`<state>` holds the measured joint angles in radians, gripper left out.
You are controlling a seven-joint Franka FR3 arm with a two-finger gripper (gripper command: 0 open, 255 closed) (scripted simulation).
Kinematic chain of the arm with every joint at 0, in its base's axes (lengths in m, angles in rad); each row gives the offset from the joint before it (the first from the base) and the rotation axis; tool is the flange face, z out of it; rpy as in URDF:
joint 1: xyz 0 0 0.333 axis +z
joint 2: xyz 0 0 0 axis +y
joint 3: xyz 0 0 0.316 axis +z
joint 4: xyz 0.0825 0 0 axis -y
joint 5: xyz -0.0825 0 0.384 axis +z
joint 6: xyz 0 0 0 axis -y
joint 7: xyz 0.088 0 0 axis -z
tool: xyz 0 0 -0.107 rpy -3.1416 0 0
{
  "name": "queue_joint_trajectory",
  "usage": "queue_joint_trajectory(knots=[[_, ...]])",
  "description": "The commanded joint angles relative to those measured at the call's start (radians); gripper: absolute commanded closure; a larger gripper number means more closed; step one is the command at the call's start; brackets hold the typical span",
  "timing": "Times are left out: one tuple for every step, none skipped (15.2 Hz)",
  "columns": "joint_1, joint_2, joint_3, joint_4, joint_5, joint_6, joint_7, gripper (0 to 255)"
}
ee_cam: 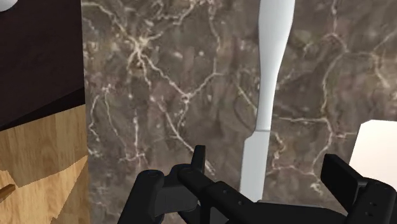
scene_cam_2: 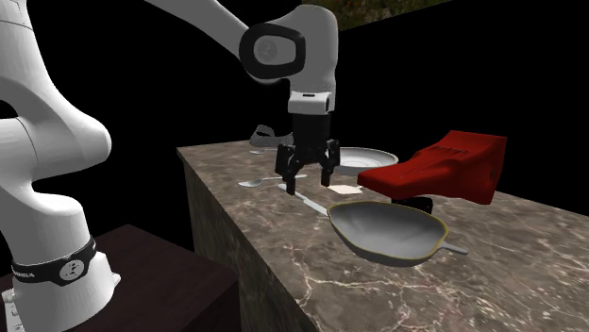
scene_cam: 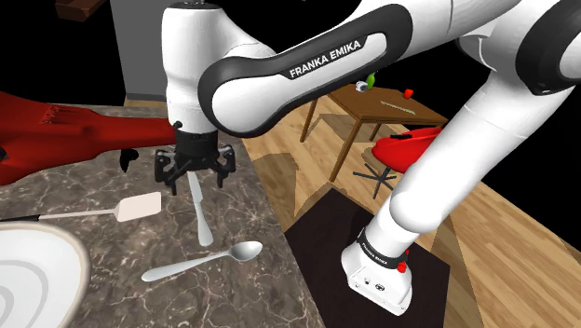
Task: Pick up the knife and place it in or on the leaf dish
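Black gripper (scene_cam: 195, 178): fingers spread wide with nothing pinched. It points straight down and hovers low over the counter, so it looks lined up for a grab rather than mid-grab.
Knife (scene_cam: 201, 220): pale and lying flat right under the hand. In the wrist view it runs lengthwise through the gap between the fingers and neither one touches it, so it's straddled, not held. Crossing it the narrow way makes sense, since the squeeze would land on its thin sides.
Counter (scene_cam: 247, 200): dark brown marble with pale veins. The knife sits toward the edge on the stand's side, which I'd call an easy reach for the arm.
Spatula (scene_cam: 140, 205): flat white blade just beside the fingers, on the shoulder view's left. That's the tight spot, because one finger comes down close to it.
Spoon (scene_cam: 200, 262): lies near the knife's end away from the gripper, not touching it as far as I can tell. Probably safe on a straight drop.
Leaf dish (scene_cam_2: 382, 231): greyish with a yellowish rim and nothing in it. It sits further along the counter past the spatula, at the second exterior view's lower right. It's shallow and open on top, so my guess is lift, carry over, lower in.
Red thing (scene_cam_2: 444, 170): bulky, sitting behind the dish, and off the likely path.
Round plate (scene_cam_2: 375, 156): beyond the gripper in the second exterior view. It isn't the target, so don't mix them up.
Progress: nothing lifted yet, by my read. The pinch comes first.
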<state>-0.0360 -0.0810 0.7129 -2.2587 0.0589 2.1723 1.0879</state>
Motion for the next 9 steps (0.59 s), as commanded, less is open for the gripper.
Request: queue_joint_trajectory(knots=[[0.000,0.014,0.003,-0.015,-0.010,0.027,0.008,0],[-0.001,0.023,0.004,-0.022,-0.017,0.041,0.013,0],[-0.001,0.029,0.005,-0.026,-0.021,0.049,0.016,0],[-0.001,0.028,0.005,-0.026,-0.021,0.049,0.016,0],[-0.001,0.029,0.005,-0.026,-0.021,0.049,0.016,0],[-0.001,0.029,0.005,-0.026,-0.021,0.049,0.016,0],[-0.001,0.029,0.005,-0.026,-0.021,0.049,0.016,0],[-0.001,0.029,0.005,-0.026,-0.021,0.049,0.016,0],[-0.001,0.029,0.005,-0.026,-0.021,0.049,0.016,0]])
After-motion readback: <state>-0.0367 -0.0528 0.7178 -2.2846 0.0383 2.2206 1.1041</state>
